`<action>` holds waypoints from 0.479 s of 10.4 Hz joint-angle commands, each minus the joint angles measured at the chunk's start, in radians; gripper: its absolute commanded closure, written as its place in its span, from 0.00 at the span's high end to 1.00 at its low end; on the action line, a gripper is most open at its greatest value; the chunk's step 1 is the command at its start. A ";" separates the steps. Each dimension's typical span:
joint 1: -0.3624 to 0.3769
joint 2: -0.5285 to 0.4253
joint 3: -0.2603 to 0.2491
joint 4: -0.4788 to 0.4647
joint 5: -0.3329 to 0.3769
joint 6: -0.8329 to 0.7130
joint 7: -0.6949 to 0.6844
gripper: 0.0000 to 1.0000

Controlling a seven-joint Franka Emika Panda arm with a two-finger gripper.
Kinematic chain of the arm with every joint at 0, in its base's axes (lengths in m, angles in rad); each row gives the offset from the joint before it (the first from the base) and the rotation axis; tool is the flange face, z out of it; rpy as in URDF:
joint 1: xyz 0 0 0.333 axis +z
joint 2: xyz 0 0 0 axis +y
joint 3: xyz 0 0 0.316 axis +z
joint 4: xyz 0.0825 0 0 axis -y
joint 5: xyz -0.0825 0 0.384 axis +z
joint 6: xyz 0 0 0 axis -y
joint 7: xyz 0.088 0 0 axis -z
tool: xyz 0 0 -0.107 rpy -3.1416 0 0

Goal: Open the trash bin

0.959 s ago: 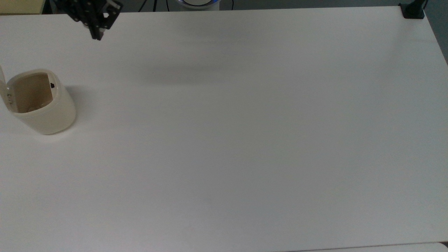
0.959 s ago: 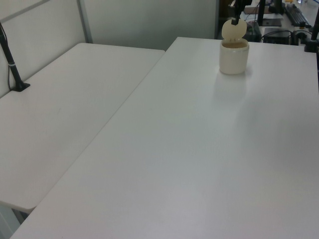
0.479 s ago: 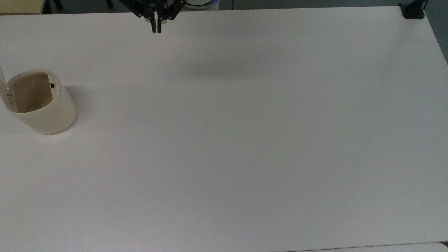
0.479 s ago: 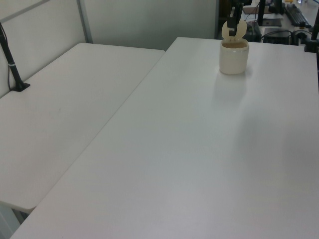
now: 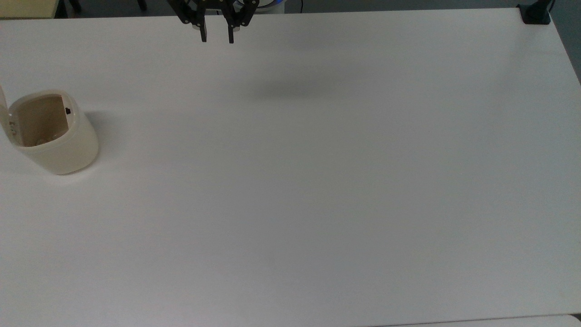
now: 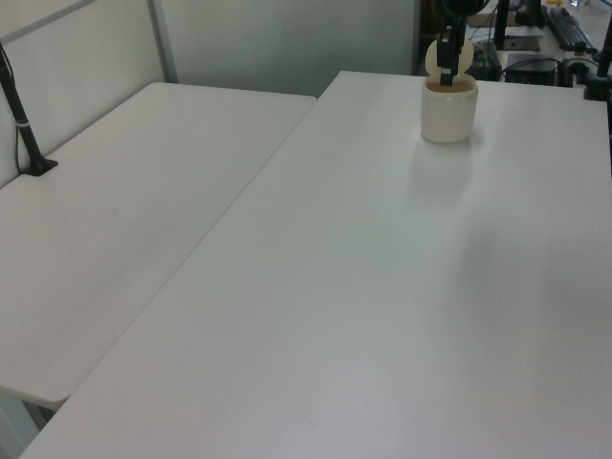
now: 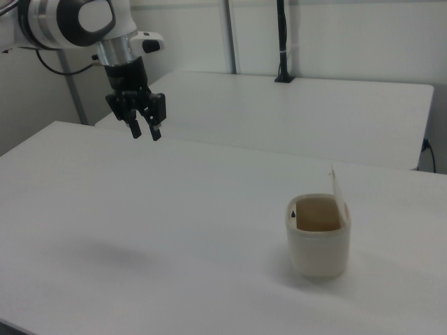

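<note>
The cream-beige trash bin (image 5: pixel 61 145) stands at the top view's left edge with its lid (image 7: pixel 338 184) flipped up and the inside showing. A small black button (image 5: pixel 67 110) sits on its rim. The same bin (image 6: pixel 448 111) appears far back in the left view and near the front right (image 7: pixel 318 241) in the right view. My gripper (image 5: pixel 217 37) hangs high over the table's far edge, well away from the bin, open with nothing between its fingers; it also shows as (image 7: pixel 144 130) in the right view.
The white table (image 5: pixel 317 181) spreads wide to the top view's right. A black clamp (image 5: pixel 534 16) sits at its far right corner. A second white table (image 6: pixel 124 220) adjoins, with a black post (image 6: pixel 24 134) on it.
The gripper moved from above the bin's side toward the top view's right along the far edge, and its fingers went from shut to open. The bin stays still, lid up.
</note>
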 commanded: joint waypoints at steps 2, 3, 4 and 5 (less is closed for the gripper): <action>0.002 -0.033 -0.009 -0.025 0.007 -0.020 0.037 1.00; 0.001 -0.033 -0.010 -0.024 0.007 -0.017 0.037 1.00; 0.001 -0.033 -0.010 -0.022 0.007 -0.019 0.039 1.00; 0.001 -0.033 -0.010 -0.022 0.009 -0.022 0.039 1.00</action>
